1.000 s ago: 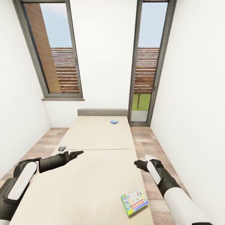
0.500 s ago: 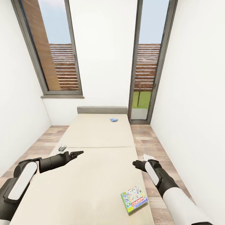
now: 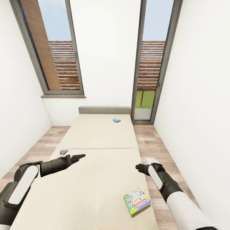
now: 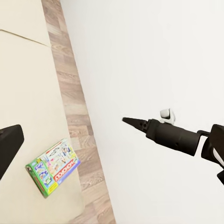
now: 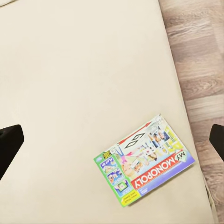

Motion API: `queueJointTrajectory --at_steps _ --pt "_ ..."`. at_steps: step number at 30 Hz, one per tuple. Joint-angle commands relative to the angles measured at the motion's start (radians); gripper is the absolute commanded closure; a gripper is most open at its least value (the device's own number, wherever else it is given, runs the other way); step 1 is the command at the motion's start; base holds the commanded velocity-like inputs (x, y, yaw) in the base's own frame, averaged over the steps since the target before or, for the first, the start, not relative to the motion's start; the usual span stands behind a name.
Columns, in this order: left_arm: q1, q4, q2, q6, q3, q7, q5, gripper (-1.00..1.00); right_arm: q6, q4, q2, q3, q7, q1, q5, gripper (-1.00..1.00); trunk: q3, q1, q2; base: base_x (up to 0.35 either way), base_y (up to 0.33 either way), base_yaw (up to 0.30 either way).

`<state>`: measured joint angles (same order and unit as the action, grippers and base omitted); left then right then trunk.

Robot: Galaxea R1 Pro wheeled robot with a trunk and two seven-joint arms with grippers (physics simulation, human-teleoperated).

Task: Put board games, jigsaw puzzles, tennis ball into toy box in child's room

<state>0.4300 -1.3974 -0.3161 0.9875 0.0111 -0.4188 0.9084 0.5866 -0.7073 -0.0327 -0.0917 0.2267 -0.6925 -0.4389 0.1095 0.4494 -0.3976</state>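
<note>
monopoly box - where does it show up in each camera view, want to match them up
Head view: Monopoly box lies flat low and right of centre, near the bed's right edge.
Left wrist view: Monopoly box low at left, beside the wood floor strip.
Right wrist view: Monopoly box right of centre, low.
Shared landmark: the cream bed edge meeting the wood floor.

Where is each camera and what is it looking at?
Head: up on the robot's head, looking down the bed; both arms show.
Left wrist: by the left claw, facing the right claw across the bed.
Right wrist: by the right claw, looking down at the Monopoly box; its fingertips show.
All three share the Monopoly box.
</note>
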Motion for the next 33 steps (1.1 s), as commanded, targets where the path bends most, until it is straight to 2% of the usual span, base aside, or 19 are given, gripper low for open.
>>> queueJointTrajectory --at_steps 1,18,23,26,31,33 --pt "0.001 0.000 0.000 0.004 0.001 -0.006 -0.004 -1.00 0.003 -0.001 0.000 -0.003 0.010 -0.001 -0.011 -1.00 0.004 0.001 -0.002 0.000 0.000 0.000" --pt "0.001 0.000 0.000 0.005 0.001 -0.007 -0.003 -1.00 0.002 -0.001 -0.001 -0.005 0.010 -0.001 -0.011 -1.00 0.032 0.001 -0.002 0.000 0.000 0.000" --pt "0.000 -0.012 0.000 0.011 0.000 -0.025 0.000 -1.00 0.003 -0.001 0.000 -0.006 0.010 -0.001 -0.010 -1.00 0.040 0.001 -0.002 0.000 0.000 0.000" --pt "-0.002 -0.027 0.000 0.013 -0.010 -0.052 0.001 -1.00 0.003 -0.001 0.000 -0.006 0.010 -0.001 -0.010 -1.00 0.045 0.001 -0.002 0.000 0.000 0.000" --pt "-0.003 -0.040 -0.006 0.014 -0.040 -0.155 0.001 -1.00 0.004 -0.001 0.000 -0.006 0.010 -0.001 -0.011 -1.00 0.053 0.001 -0.002 0.000 0.000 0.000" --pt "-0.003 -0.042 -0.009 0.014 -0.045 -0.228 0.000 -1.00 0.004 -0.001 0.000 -0.006 0.010 -0.001 -0.011 -1.00 0.057 0.001 -0.002 0.000 0.000 0.000"
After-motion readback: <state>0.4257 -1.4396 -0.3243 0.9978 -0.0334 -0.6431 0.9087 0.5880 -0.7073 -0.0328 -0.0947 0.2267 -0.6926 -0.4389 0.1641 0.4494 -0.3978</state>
